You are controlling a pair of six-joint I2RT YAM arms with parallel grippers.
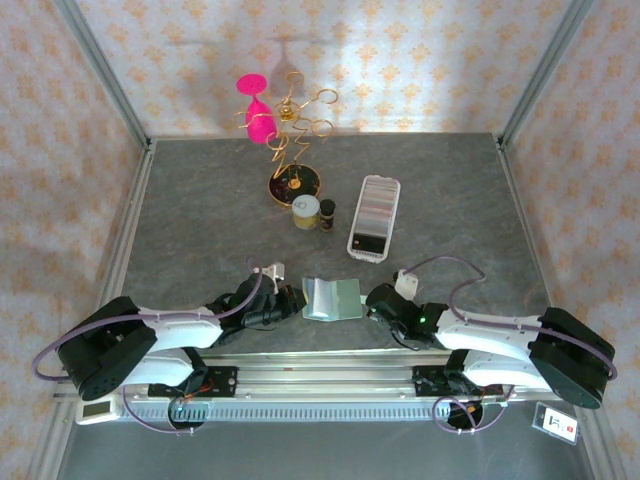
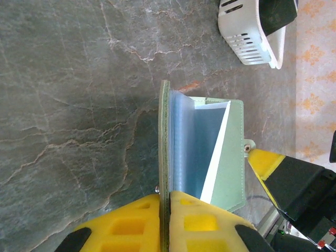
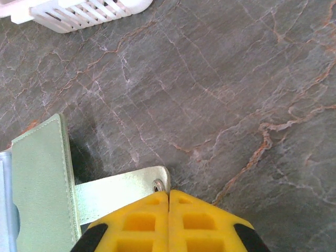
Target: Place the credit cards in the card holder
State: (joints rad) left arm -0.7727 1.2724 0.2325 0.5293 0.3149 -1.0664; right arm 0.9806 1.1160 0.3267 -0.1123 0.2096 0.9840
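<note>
Left gripper (image 2: 164, 196) clamps holder (image 2: 231, 157) cover edge; right gripper (image 3: 168, 193) closed, tips at tab (image 3: 121, 191) end; tray (image 1: 367, 254) 1 o'clock of holder, bare table (image 1: 200, 220) 10 o'clock

Looks like a staged robot test booth: grey marble-look tabletop (image 1: 200, 210) boxed in by aluminium frame posts (image 1: 106, 75) and flat panels of floral wallpaper (image 1: 420, 60); two robot arms (image 1: 175, 325) bolted to a rail (image 1: 320, 372) along the near edge; far side dressed with a gold wire stand (image 1: 293, 182) and a pink glass (image 1: 260, 120).

top camera overhead from rear; wrist cameras close, downward, share card holder (image 2: 231, 157).
</note>
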